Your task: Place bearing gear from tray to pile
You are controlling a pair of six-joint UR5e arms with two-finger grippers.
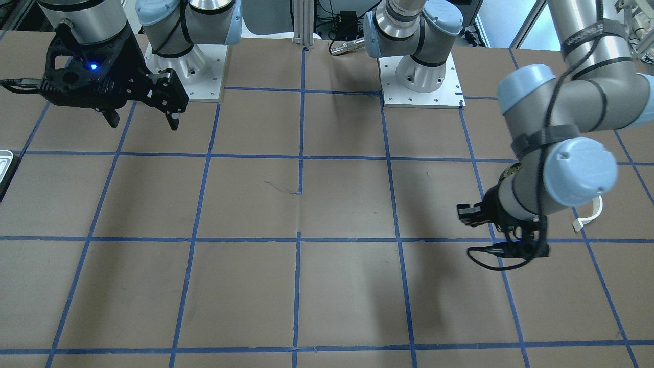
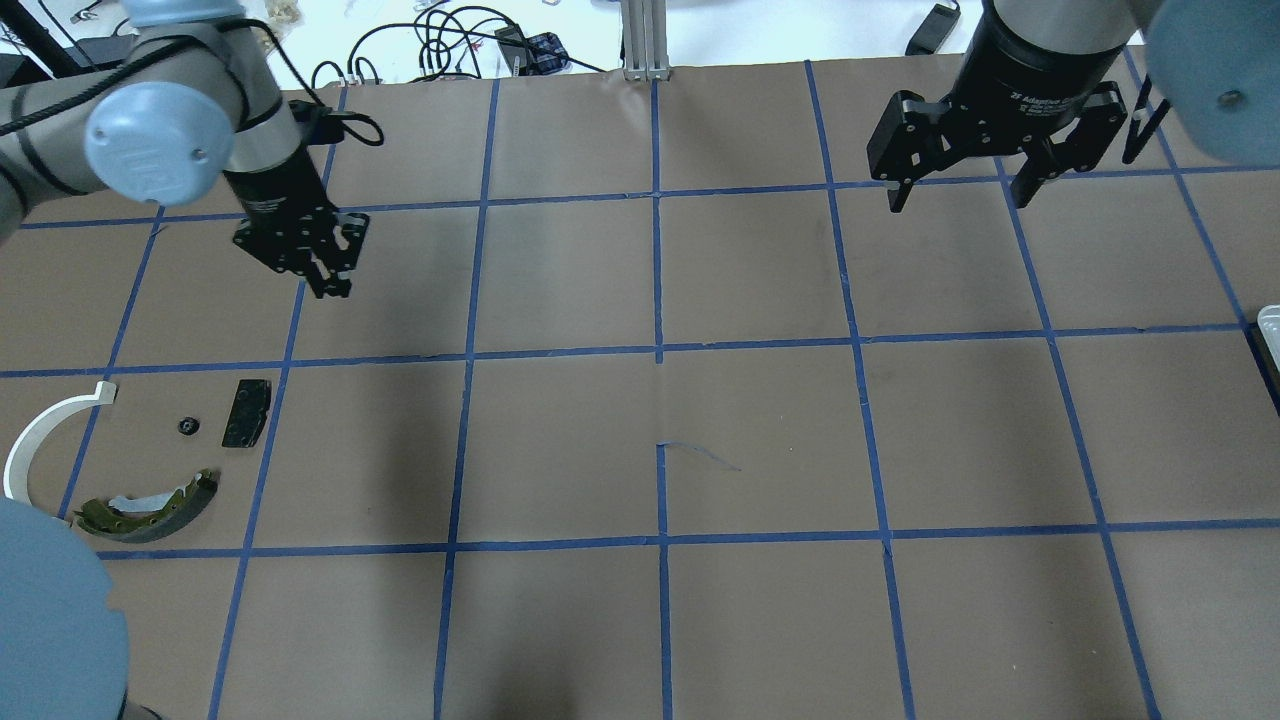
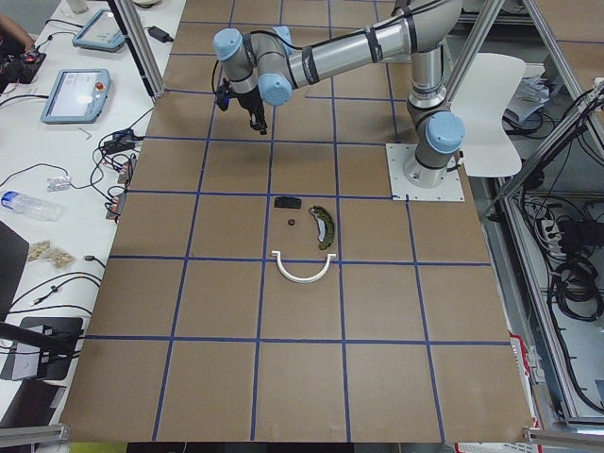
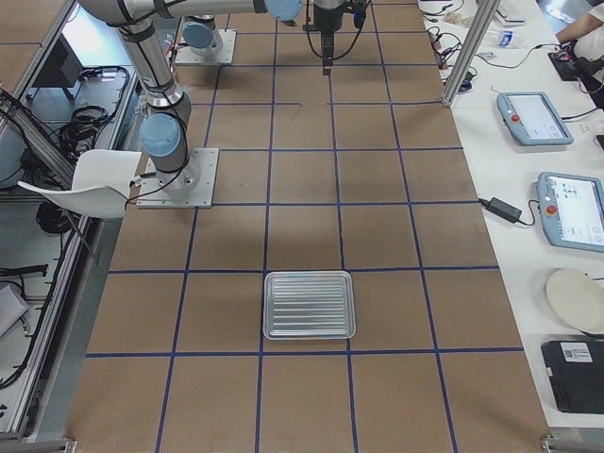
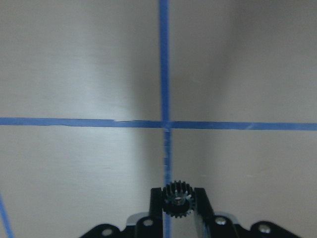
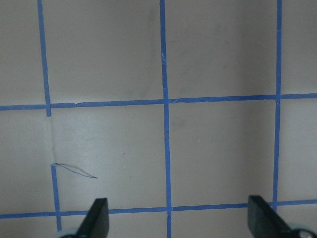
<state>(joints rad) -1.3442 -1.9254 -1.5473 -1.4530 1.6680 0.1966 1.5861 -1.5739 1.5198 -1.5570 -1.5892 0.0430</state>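
Note:
A small black bearing gear sits clamped between my left gripper's fingers, above a crossing of blue tape lines. In the overhead view the left gripper hangs beyond the pile, one grid square away. The pile lies on the table's left: an olive-gold brake shoe, a black brake pad, a white arc strip and a tiny black round part. The silvery ribbed tray rests at the table's right end with nothing in it. My right gripper is open and holds nothing, raised above the table's far right.
Brown paper with a blue tape grid covers the table. Both arm bases stand at the robot's edge. Side benches hold tablets, cables and a bottle, off the table.

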